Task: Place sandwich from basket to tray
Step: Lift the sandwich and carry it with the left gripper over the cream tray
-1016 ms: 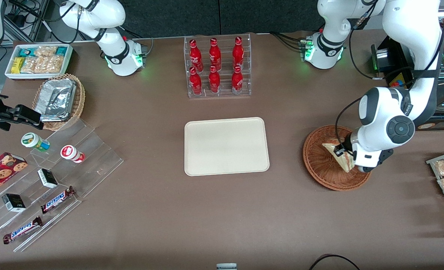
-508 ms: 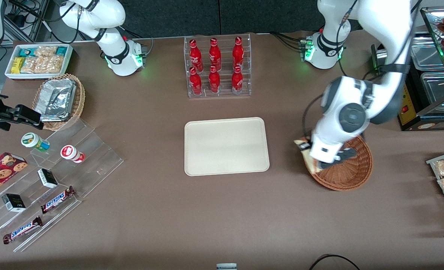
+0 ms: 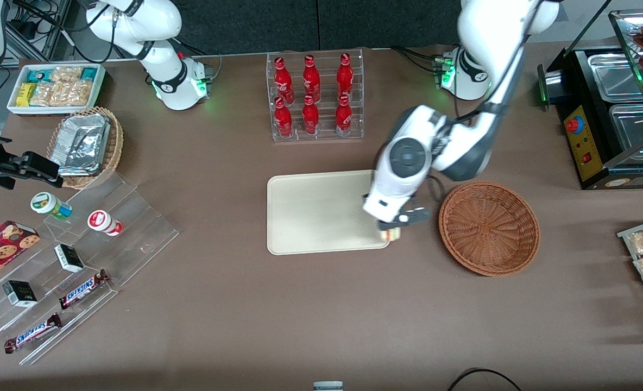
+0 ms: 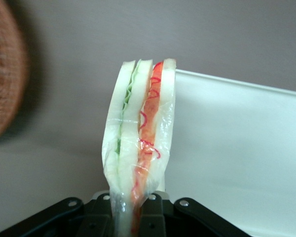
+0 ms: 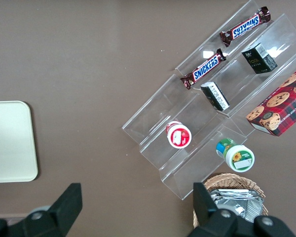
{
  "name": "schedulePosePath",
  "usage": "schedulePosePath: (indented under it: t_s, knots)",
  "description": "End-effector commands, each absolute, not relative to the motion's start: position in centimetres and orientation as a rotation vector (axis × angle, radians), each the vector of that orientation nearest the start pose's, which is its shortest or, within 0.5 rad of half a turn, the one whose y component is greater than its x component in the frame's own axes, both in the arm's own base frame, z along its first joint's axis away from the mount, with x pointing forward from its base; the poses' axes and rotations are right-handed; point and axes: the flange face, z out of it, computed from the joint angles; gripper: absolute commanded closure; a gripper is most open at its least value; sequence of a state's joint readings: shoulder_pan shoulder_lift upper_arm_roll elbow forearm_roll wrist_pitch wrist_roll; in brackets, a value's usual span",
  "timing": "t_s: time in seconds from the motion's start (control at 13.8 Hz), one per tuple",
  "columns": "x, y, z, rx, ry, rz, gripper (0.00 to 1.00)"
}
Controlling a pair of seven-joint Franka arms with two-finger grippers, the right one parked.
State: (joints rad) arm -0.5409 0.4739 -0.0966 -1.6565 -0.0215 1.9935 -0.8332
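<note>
Nearest the front camera among the working things, the left gripper [image 3: 395, 227] is hanging over the tray's corner nearest the basket, its fingers clenched on the wrapped sandwich [image 4: 138, 143]. In the wrist view the sandwich is standing on edge in clear film, pinched at one end, with lettuce and orange-red filling showing between the pale slices. From the front only a small pale bit of it is peeking out under the gripper, right at the rim of the cream tray [image 3: 321, 212].

Beside it, toward the working arm's end of the table, the reddish-brown wicker basket [image 3: 489, 228] is sitting with nothing visible in it. Farther from the camera, the rack of red bottles [image 3: 313, 98] is standing well apart from the arm.

To my eye the risk is in the placing: let go here, the sandwich is likely landing on the rim or tipping off onto the table. The slick film is also inviting a slip, since the grip is taking only one end.
</note>
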Motion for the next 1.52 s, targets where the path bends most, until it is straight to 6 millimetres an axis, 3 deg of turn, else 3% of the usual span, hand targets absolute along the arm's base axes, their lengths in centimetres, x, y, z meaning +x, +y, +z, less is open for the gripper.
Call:
schedulePosePath:
  t_s: [0.0,0.15,0.36,0.73,1.09,1.16,1.31,1.45]
  knots:
    - [53.5,-43.1,30.8,-3.077,-0.277,0.227,1.00]
    - [53.2,-46.0,30.6,-3.100,-0.215,0.210,1.00]
    - [51.2,-49.3,28.3,-3.090,-0.154,0.228,1.00]
    - [49.9,-51.1,24.7,-3.060,-0.153,0.262,1.00]
    - [49.8,-51.3,23.6,-3.063,-0.155,0.262,1.00]
    - [49.6,-51.5,23.6,-3.069,-0.151,0.254,0.78]
    - [49.6,-51.5,23.3,-3.071,-0.149,0.253,0.01]
    - [49.7,-51.6,23.1,-3.073,-0.147,0.250,0.00]
